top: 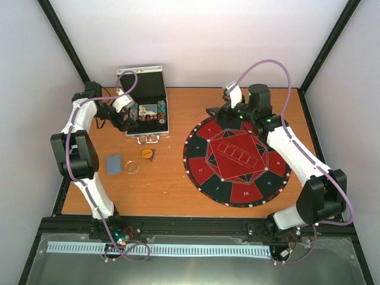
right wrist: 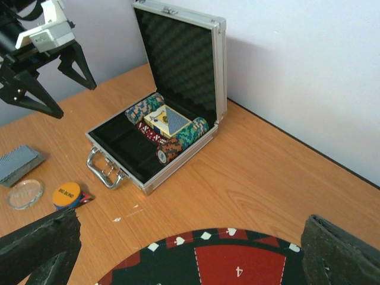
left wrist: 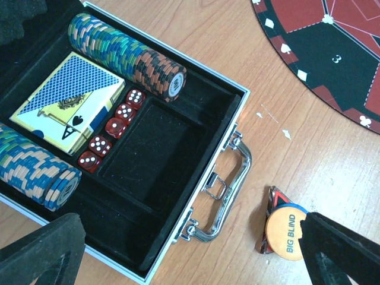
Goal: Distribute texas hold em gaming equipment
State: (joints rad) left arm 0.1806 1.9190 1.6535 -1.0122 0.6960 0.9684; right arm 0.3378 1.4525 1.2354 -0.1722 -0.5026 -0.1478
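An open aluminium case [top: 148, 138] holds two rows of poker chips [left wrist: 124, 53], a boxed deck of cards [left wrist: 68, 95] and red dice [left wrist: 113, 127]. In front of it on the table, an orange "BIG BLIND" disc [left wrist: 285, 231] lies on a blue disc [left wrist: 297, 206]. A grey-blue-backed stack of cards [top: 114, 163] and a clear round disc [top: 132, 167] lie further left. My left gripper [left wrist: 190, 261] hangs open above the case's left side, holding nothing. My right gripper [right wrist: 190, 261] is open and empty over the far-left rim of the round mat [top: 237, 160].
The mat is red and black with numbered segments and fills the right half of the wooden table. The case's foam-lined lid [right wrist: 184, 53] stands upright by the back wall. A small red and black piece [left wrist: 270, 202] lies under the discs. Black frame posts stand at the corners.
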